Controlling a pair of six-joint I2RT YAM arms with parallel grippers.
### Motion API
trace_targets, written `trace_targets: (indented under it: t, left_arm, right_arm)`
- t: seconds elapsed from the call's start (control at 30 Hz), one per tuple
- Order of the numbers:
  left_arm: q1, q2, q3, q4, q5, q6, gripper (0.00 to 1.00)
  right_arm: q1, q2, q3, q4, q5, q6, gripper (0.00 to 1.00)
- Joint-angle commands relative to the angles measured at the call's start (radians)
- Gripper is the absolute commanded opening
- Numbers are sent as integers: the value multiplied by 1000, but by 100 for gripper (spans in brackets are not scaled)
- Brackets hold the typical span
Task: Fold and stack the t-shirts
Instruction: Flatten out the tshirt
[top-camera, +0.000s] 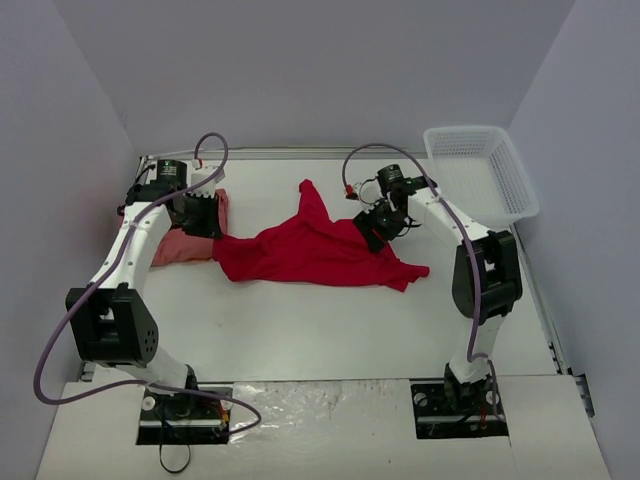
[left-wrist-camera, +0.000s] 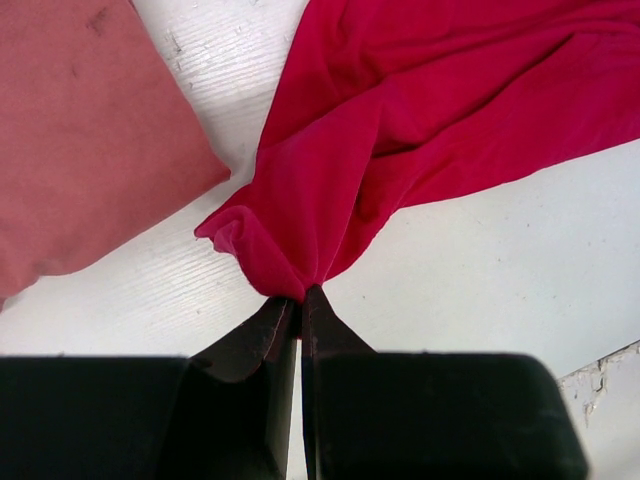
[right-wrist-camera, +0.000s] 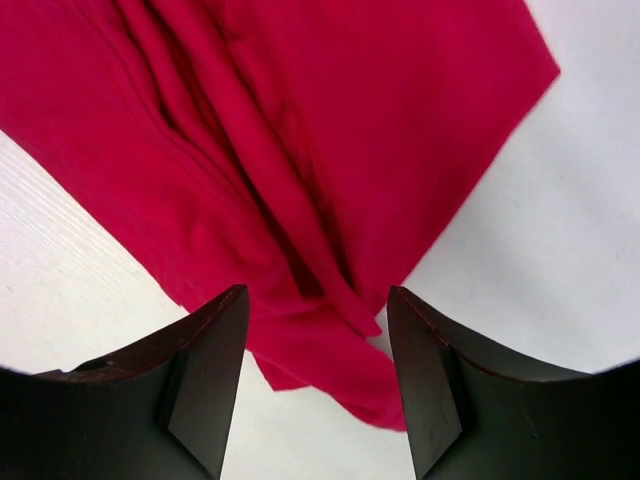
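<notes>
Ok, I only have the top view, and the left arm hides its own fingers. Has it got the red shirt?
Observer: Yes, the left gripper is shut on a bunched corner of the red shirt.
Operator: And the right one?
Observer: The right gripper is open, jaws either side of a fold, not pinching.
Operator: Anything near the left grip?
Observer: A pink pillow, close beside that corner but apart.

The red shirt (top-camera: 310, 250) is soft matt cloth, creased; the pink pillow (left-wrist-camera: 80, 130) is like cloth, faintly smudged. The counter (top-camera: 330, 330) is white, finely grained and scuffed, the basket (top-camera: 480, 170) white plastic mesh, the fingers (right-wrist-camera: 215, 380) dark, smooth, faintly glossy.
</notes>
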Motion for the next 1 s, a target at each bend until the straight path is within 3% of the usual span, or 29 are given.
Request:
trace_targets:
  t: [0.0,0.37,0.83,0.9,0.97]
  left_arm:
    - [0,-22,15,3,-3,18,2]
    - [2,0,13,3,-33,24,2]
    - [0,31,24,-6,-30,30,2]
    - [2,38,28,-8,-30,29,2]
    - [2,41,31,-11,-26,30,2]
  right_arm:
    - [36,42,65,-26,-44,-6,54]
    - [238,197,303,-41,-18,-51,54]
    - [277,321,328,-38,-28,-66,42]
    - [277,326,325,-38,-24,-64,35]
    - [277,324,320,-38,-15,-63,21]
